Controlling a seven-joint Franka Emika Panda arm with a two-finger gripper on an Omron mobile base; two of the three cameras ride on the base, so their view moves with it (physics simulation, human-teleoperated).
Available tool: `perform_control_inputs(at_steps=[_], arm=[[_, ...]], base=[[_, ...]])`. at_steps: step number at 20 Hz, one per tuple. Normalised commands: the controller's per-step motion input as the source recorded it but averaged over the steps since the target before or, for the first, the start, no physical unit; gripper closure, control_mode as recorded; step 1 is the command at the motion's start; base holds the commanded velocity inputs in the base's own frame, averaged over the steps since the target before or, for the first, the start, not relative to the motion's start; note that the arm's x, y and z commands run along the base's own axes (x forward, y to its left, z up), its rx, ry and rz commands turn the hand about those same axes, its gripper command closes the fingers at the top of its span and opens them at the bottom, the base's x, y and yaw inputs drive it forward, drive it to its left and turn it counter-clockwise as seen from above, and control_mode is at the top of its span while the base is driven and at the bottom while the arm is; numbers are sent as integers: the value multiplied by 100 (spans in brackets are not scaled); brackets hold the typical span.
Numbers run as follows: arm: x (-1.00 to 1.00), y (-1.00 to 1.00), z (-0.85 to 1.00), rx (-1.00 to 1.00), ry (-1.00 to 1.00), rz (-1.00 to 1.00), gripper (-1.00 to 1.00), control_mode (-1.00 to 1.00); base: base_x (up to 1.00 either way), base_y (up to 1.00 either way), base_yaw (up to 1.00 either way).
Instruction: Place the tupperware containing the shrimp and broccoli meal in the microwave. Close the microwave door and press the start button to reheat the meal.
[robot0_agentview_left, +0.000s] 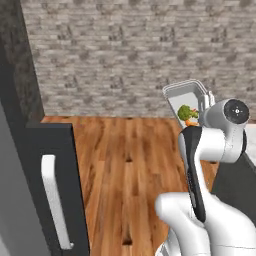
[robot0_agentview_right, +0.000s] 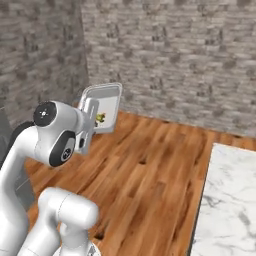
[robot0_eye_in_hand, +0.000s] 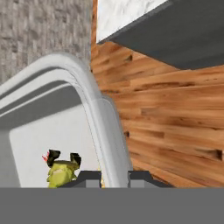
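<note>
**Tupperware in transit, microwave not yet loaded**

Gripper (robot0_eye_in_hand: 108, 176) narrowly closed on the raised rim of the tupperware (robot0_agentview_left: 186, 97); container held high in the air, tipped steeply on edge, well above the wooden floor (robot0_agentview_left: 125, 165); broccoli (robot0_agentview_left: 185, 112) and shrimp (robot0_agentview_left: 191, 122) sit at its lower end, apparently retained. Microwave door (robot0_agentview_left: 55, 190) with white handle (robot0_agentview_left: 54, 200) stands at far left in the left base view, seemingly swung open; interior not seen. Judged progress: pickup done; remaining: carry across, set container inside, shut door, press start.
</note>
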Motion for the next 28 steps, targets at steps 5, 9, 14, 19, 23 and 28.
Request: perform_control_inputs(at_steps=[5, 9, 14, 19, 23, 28], arm=[[0, 0, 0, 0, 0, 0, 100, 100], [0, 0, 0, 0, 0, 0, 100, 100], [0, 0, 0, 0, 0, 0, 100, 100], [0, 0, 0, 0, 0, 0, 100, 100], [0, 0, 0, 0, 0, 0, 100, 100], [0, 0, 0, 0, 0, 0, 100, 100]], base=[[77, 0, 54], [66, 1, 63], [73, 0, 64], [76, 0, 65], [73, 2, 65], [64, 4, 66]])
